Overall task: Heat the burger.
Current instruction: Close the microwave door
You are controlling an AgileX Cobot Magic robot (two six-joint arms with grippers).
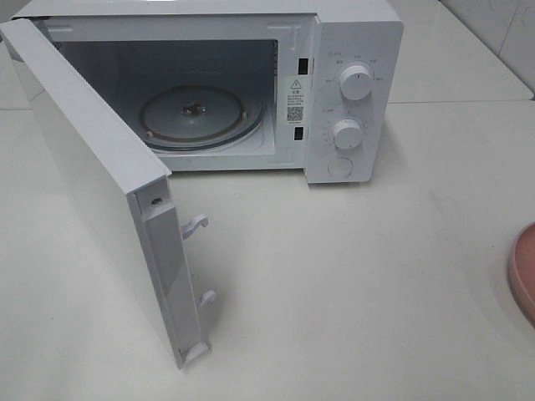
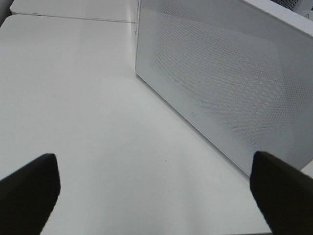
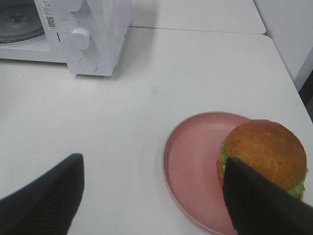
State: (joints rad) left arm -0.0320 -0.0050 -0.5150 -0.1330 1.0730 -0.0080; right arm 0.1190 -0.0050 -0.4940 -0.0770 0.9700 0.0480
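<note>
The burger, with a golden-brown bun and green lettuce, sits on the right side of a pink plate in the right wrist view. My right gripper hangs open above the table, one finger in front of the burger's near edge and the other well off to the side. In the exterior high view only the plate's rim shows at the right edge, and the burger is out of view. My left gripper is open and empty, facing the outside of the microwave door. Neither gripper appears in the exterior high view.
The white microwave stands at the back of the table with its door swung wide open toward the front left. Its glass turntable is bare. Two knobs are on its right panel. A table seam runs behind the microwave.
</note>
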